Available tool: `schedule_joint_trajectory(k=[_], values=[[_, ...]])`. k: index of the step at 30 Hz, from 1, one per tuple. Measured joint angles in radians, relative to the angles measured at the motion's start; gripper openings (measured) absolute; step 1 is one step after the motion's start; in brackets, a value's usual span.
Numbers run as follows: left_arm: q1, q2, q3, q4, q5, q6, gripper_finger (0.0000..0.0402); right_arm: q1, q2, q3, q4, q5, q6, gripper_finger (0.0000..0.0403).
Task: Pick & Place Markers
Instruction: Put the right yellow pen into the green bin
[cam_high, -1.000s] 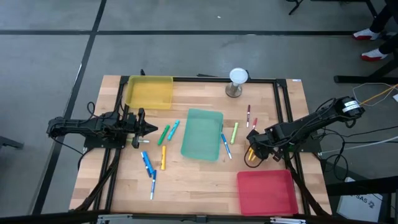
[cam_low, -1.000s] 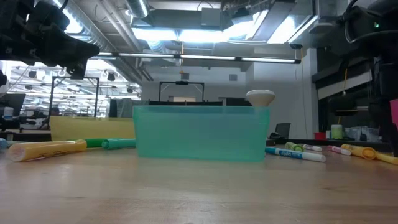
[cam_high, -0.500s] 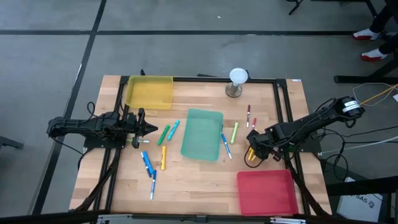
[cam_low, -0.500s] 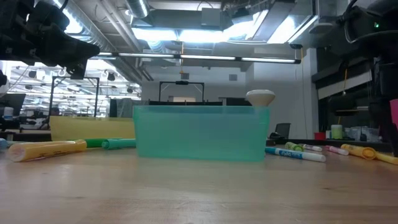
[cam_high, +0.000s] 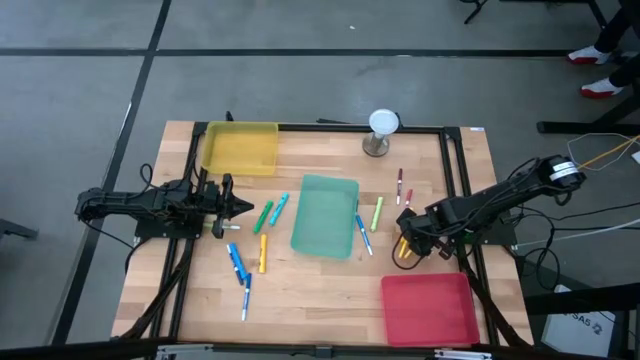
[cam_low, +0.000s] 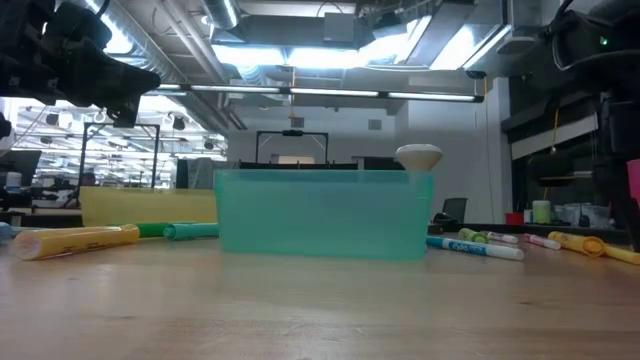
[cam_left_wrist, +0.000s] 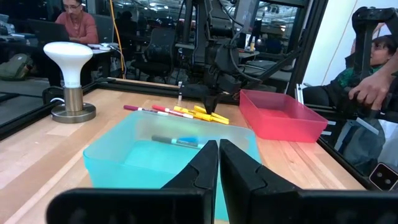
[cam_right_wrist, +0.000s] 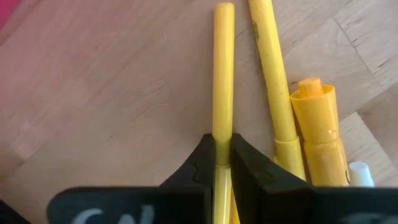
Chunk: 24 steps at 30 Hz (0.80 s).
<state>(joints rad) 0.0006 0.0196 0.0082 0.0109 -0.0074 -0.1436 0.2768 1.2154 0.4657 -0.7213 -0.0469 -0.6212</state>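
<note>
My arms are dark, jointed and slim, with black cables trailing along them; each gripper (cam_right_wrist: 222, 158) ends in two matte black wedge-shaped fingers (cam_left_wrist: 200, 169).

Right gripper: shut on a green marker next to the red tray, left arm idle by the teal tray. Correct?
Not green. The right wrist view shows the right gripper shut on a yellow marker. The rest holds: it is near the red tray, and the left gripper waits by the teal tray.
</note>
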Motion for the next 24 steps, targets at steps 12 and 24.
schedule_joint_trajectory(k=[12,24], values=[[0.000,0.000,0.000,0.000,0.000,0.000,0.0008,0.000,0.001,0.035,-0.047,-0.022,0.012,0.0028],[0.000,0.000,0.000,0.000,0.000,0.000,0.0012,0.000,0.001,0.105,-0.110,-0.017,0.015,0.0027]])
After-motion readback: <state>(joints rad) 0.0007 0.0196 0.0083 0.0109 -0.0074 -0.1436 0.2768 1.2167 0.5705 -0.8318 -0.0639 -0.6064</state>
